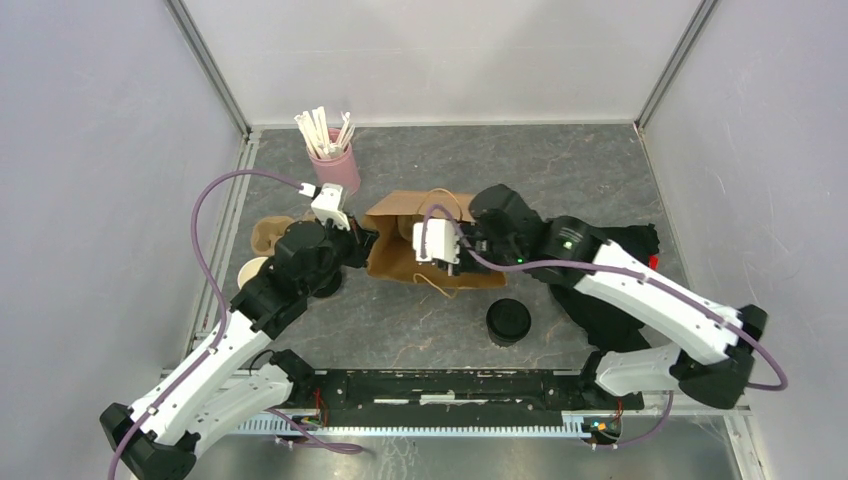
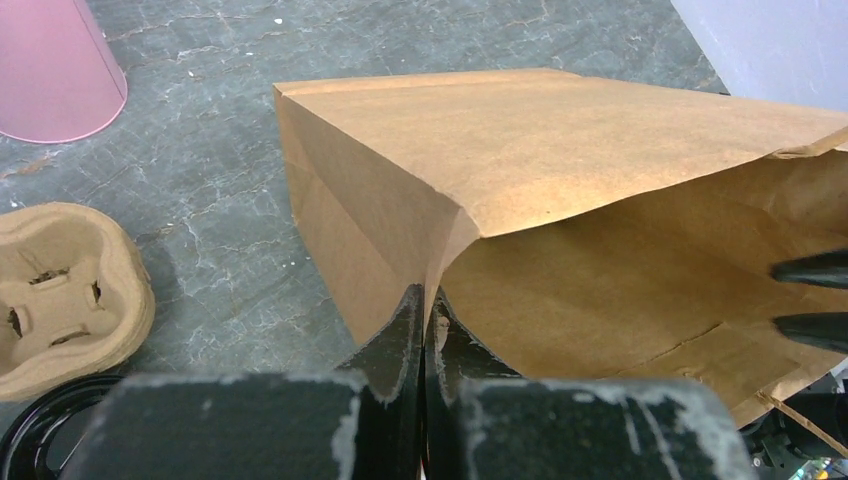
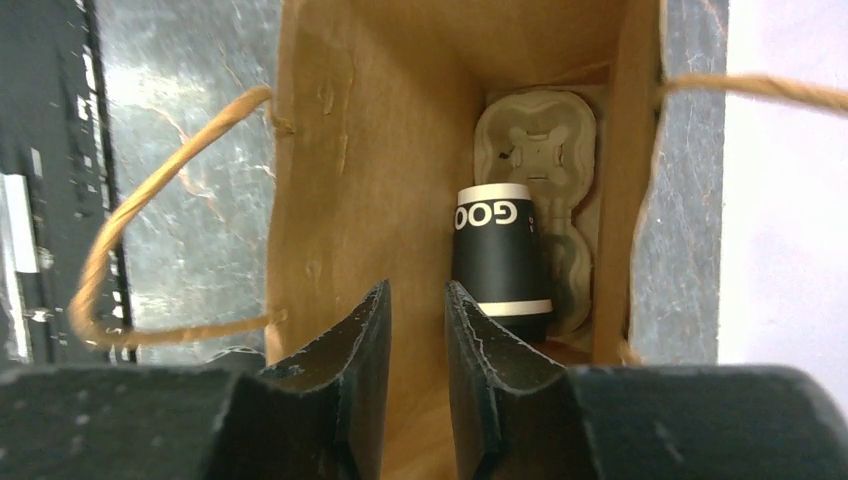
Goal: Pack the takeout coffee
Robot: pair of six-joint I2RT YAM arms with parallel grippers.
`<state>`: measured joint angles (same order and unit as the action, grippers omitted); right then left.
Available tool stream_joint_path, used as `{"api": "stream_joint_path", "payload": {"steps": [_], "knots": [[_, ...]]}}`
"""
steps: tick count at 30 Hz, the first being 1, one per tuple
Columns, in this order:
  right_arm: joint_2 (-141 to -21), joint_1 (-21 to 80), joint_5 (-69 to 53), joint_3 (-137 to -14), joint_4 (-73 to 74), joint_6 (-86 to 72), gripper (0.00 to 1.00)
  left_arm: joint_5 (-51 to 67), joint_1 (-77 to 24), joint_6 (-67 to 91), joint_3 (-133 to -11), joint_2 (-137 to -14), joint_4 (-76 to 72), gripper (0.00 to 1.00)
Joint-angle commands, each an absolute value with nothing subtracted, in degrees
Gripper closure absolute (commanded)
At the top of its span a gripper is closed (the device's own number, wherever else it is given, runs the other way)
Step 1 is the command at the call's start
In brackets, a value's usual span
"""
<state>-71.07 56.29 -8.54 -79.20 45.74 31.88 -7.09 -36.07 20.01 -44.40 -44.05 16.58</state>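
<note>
Coffee cup point(image 3: 500, 262) lies inside the paper bag point(image 3: 340, 150), over its pulp carrier point(image 3: 540, 140) — so back your right gripper point(image 3: 415, 330), fingers parted and empty, straight out the mouth, clear of the twine handle point(image 3: 160, 180), while the left gripper point(image 2: 425, 305), pinched on the bag's edge, steadies it.

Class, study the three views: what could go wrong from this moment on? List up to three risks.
1. The left gripper pinches only the thin edge of the paper bag; a slip may collapse the mouth onto the right gripper.
2. The coffee cup seems to lie against the carrier, not in a well; it may roll.
3. The twine handle might snag the right arm on withdrawal.
</note>
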Motion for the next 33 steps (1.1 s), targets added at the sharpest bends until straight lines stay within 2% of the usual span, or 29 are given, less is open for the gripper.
{"api": "stream_joint_path", "payload": {"steps": [1,4,11,15,19,26,33], "knots": [[-76.74,58.7,0.69,-83.51,47.0,40.09,0.66,-5.68,-35.86,22.83,-43.6,-42.7,14.9,0.98],[-78.24,58.96,7.16,-80.43,42.04,43.11,0.63,-5.08,-35.86,23.24,-42.82,-42.0,14.39,0.98],[-83.3,59.77,10.2,-78.76,37.36,47.68,0.61,-5.57,-35.86,24.9,-41.53,-40.27,14.08,0.98],[-83.91,59.77,7.54,-76.16,35.4,52.3,0.53,-5.79,-35.86,27.84,-40.55,-39.38,13.88,0.98],[-82.38,59.67,6.97,-69.69,29.14,56.25,0.4,-4.47,-35.88,29.16,-38.95,-38.36,12.65,0.98],[-85.66,58.38,5.51,-69.15,25.97,57.57,0.35,-2.45,-35.86,28.57,-38.27,-37.93,12.72,0.98],[-89.36,53.55,2.5,-72.17,24.97,59.98,0.22,0.81,-35.86,29.87,-38.89,-37.57,12.5,0.98]]}}
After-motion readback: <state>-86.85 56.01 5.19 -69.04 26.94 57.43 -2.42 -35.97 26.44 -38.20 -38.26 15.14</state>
